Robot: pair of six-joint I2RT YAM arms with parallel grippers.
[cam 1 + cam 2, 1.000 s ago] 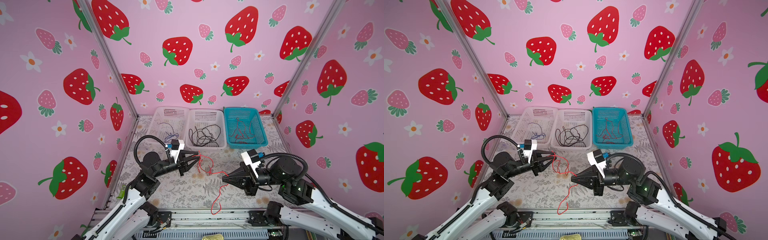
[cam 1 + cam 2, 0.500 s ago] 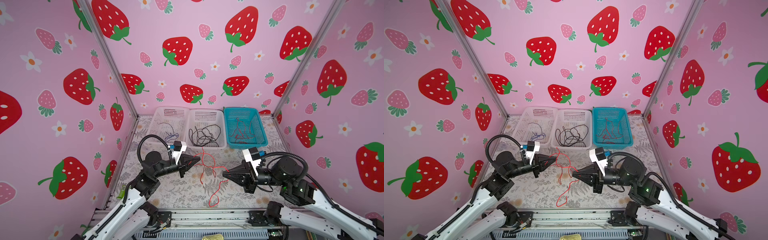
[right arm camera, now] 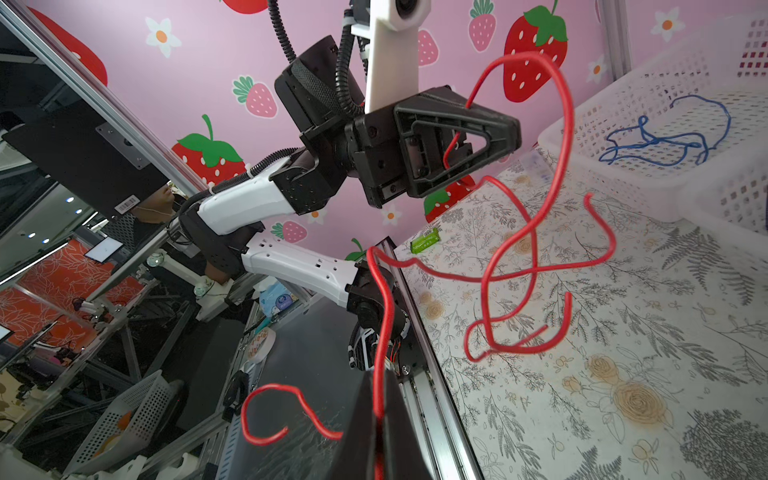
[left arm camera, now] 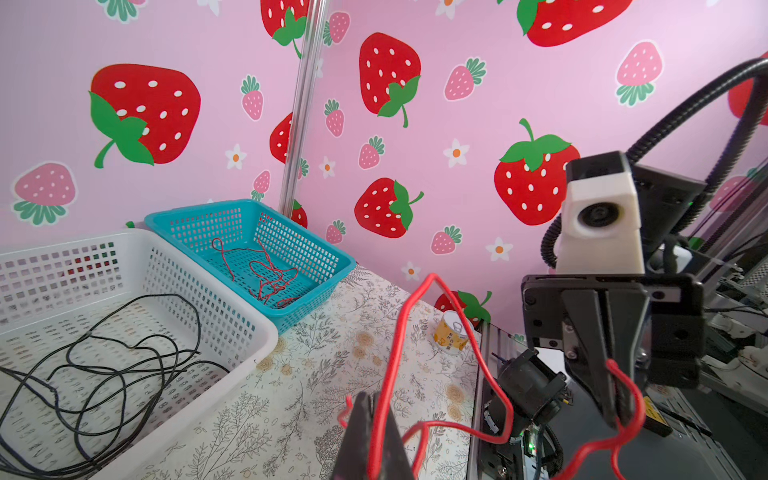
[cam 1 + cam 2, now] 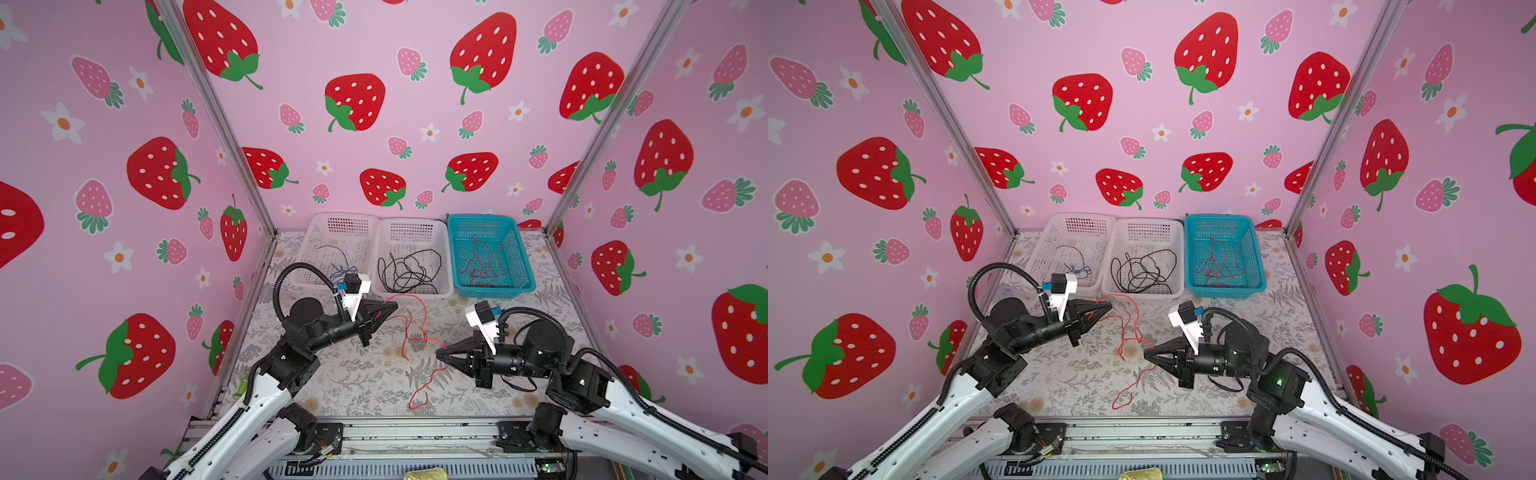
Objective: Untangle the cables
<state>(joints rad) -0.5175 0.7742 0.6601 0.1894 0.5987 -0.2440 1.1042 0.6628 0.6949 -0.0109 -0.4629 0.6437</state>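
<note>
Since a second ago my left gripper [image 5: 391, 308] has closed its jaws and stayed roughly in place. It was open around the red cable [image 5: 423, 324] then, and now it is pinched fully down on it; the left wrist view shows the wire running out between the fingertips. From there the cable arches up, crosses itself in slack loops above the table [image 5: 357, 382] between the two arms, and reaches my right gripper [image 5: 439, 355]. That gripper is also clamped tight on the wire, with a free tail trailing to the table's front edge. Behind them, from left to right, a blue cable [image 5: 343, 270] lies in the left white basket [image 5: 349, 226], black cables [image 5: 409, 270] in the middle white basket [image 5: 411, 232], and other red cables [image 5: 482, 266] in the teal basket [image 5: 482, 228]. As I judge it, the step in hand is drawing this strand straight. I would part the arms slowly and level, watch the crossing in the right wrist view, and stop if a loop starts to cinch into a knot instead of sliding open. Compared with the earlier frame, the loops hang higher off the table, the tail has crept back from the front edge, and the right gripper has come down noticeably.
</note>
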